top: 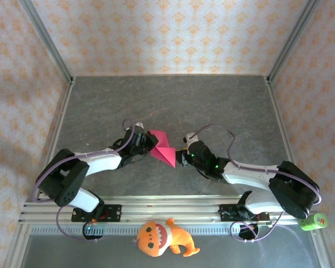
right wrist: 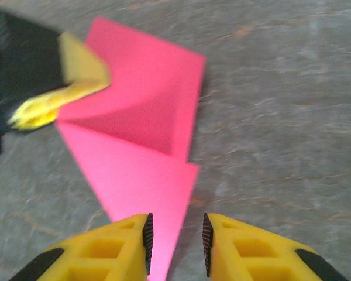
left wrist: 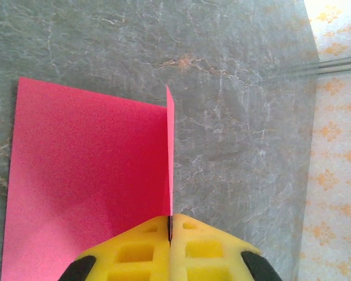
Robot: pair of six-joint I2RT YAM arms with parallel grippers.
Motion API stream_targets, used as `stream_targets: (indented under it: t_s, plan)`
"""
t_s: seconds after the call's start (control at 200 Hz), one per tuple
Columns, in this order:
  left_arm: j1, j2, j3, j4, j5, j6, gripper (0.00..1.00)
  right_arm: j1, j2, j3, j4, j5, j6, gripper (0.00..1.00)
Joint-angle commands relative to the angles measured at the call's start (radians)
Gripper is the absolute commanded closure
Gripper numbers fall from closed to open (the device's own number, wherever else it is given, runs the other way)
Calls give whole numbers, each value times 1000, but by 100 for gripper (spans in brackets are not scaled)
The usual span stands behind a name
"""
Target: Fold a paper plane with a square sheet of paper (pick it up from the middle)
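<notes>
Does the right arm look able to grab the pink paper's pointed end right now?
Probably yes: the pink paper tip lies near the open fingers of the right gripper, nothing blocking; the left gripper pinches its other end.

Lab test booth: wallpapered panels [top: 167,33], aluminium frame [top: 167,215].

Matt pink paper [left wrist: 88,175], marbled grey tabletop [top: 173,100] (smooth)

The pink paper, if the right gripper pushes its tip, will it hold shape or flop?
Probably floppy: the pink paper is thin, and one flap stands upright where the left gripper pinches it. Likely very light, so a push from the open right gripper may slide or buckle it.
</notes>
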Motion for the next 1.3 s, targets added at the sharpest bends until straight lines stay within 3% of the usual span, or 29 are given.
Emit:
stream_targets:
  t_s: [0.0, 0.23, 0.731, 1.076, 1.296]
  plan:
    - [1, 10, 25, 5, 7, 3, 100, 58, -21, -23, 65, 83, -110, 70]
    - [1, 18, 31, 4, 15, 5, 100, 192, 70, 34, 54, 242, -198, 62]
    - [1, 16, 35, -6, 23, 8, 100, 270, 324, 145, 43, 439, -298, 69]
    - [-2, 21, 34, -2, 28, 3, 100, 269, 394, 152, 71, 455, -313, 75]
    - [-1, 4, 22, -16, 12, 4, 100, 270, 361, 129, 95, 432, -296, 78]
